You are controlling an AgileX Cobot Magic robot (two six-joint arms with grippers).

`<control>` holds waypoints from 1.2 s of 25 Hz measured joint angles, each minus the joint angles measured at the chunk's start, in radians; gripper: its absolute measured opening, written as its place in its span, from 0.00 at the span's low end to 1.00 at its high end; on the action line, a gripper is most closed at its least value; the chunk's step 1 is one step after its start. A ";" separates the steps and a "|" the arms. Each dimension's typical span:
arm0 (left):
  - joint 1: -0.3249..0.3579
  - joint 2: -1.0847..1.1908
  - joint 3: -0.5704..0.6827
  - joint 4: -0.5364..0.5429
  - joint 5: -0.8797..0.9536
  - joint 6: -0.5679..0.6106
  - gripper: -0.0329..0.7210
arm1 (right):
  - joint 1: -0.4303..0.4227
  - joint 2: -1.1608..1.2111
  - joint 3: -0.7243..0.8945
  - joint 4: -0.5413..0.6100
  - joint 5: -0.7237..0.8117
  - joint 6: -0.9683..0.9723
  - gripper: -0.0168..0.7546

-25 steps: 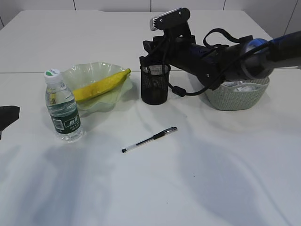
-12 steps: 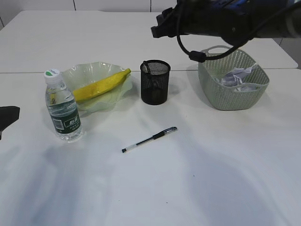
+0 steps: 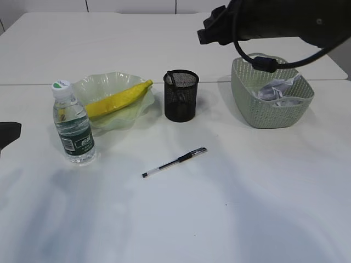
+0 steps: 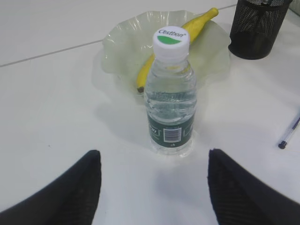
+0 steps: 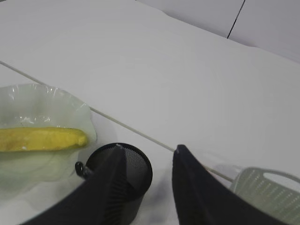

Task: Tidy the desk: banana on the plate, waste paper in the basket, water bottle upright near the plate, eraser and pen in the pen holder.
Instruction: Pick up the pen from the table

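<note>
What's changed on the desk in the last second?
The right arm lifted away from the pen holder and drew back up to the right, above the basket; its gripper carries nothing. The banana, bottle, pen and left gripper stayed put.

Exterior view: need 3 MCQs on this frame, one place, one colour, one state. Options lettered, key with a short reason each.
1. Where does the pen lie?
A. In the pen holder
B. On the bare table in front of the pen holder
C. In the basket

2. What colour is the pen holder?
A. Black
B. Green
C. White

3. How does the water bottle stand?
A. On its side
B. Upright, cap on
C. Upright, cap off

Key:
1 B, it lies flat on the table, apart from the holder.
2 A, black mesh cup.
3 B, it stands beside the plate with its white cap in place.
</note>
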 joint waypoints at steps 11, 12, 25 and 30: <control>-0.136 0.000 -0.004 0.000 0.078 0.000 0.72 | 0.004 -0.243 0.254 0.000 0.046 0.026 0.35; -0.144 0.000 -0.014 0.000 0.099 0.000 0.72 | 0.008 -0.262 0.276 0.002 0.053 0.028 0.35; -0.159 0.101 -0.206 -0.029 0.379 0.034 0.72 | 0.145 -0.376 0.340 0.048 0.229 0.029 0.35; -0.159 0.198 -0.301 -0.243 0.479 0.275 0.72 | 0.166 -0.376 0.340 0.084 0.275 0.013 0.35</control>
